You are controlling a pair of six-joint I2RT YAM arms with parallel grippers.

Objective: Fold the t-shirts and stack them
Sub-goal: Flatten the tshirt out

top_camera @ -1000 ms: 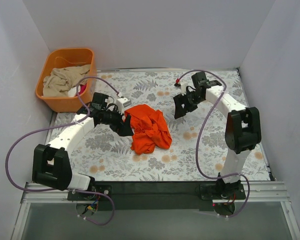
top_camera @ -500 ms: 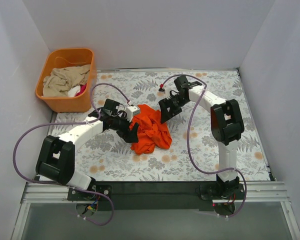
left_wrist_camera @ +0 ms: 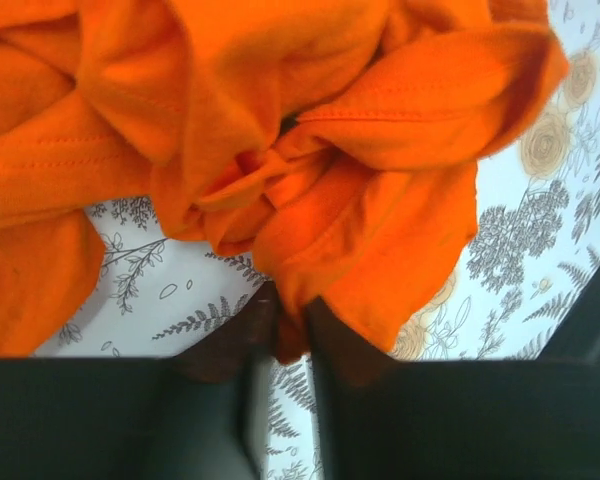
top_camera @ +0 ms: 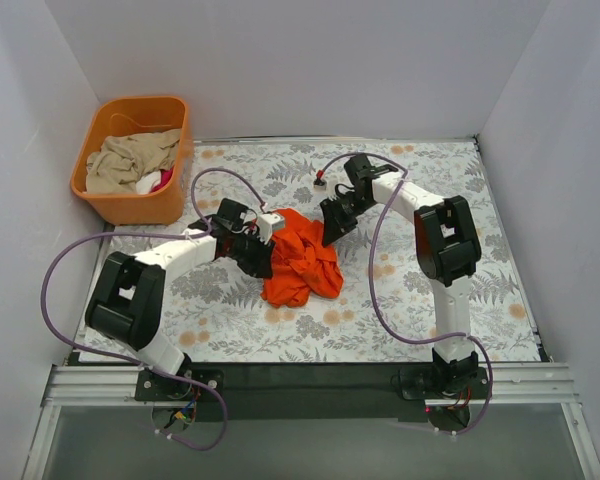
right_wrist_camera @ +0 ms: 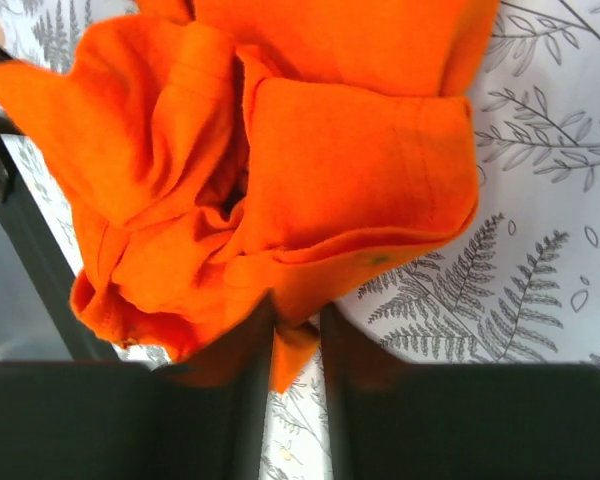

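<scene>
**Orange-red t-shirt pinched on both flanks, not yet spread**

Orange-red t-shirt (top_camera: 300,258) lies crumpled in a heap near the middle of the floral tablecloth (top_camera: 230,325), its long axis running roughly from the far side toward the arm bases. The left gripper (top_camera: 263,260) meets the heap's left flank, so the cloth lies to its right. The right gripper (top_camera: 332,226) meets the far right corner, so the cloth lies to its left and nearer the bases. Neither arm is nearer, since both touch the shirt. In each wrist view the fingers stand close together with a fold of orange fabric nipped between them. The likely next move is to draw the two holds apart across the long axis, to open the heap flat.

Orange plastic tub (top_camera: 130,208) stands well off beyond the left gripper, at the far left corner. It holds a beige garment (top_camera: 125,160) and a scrap of red cloth (top_camera: 163,180).
</scene>
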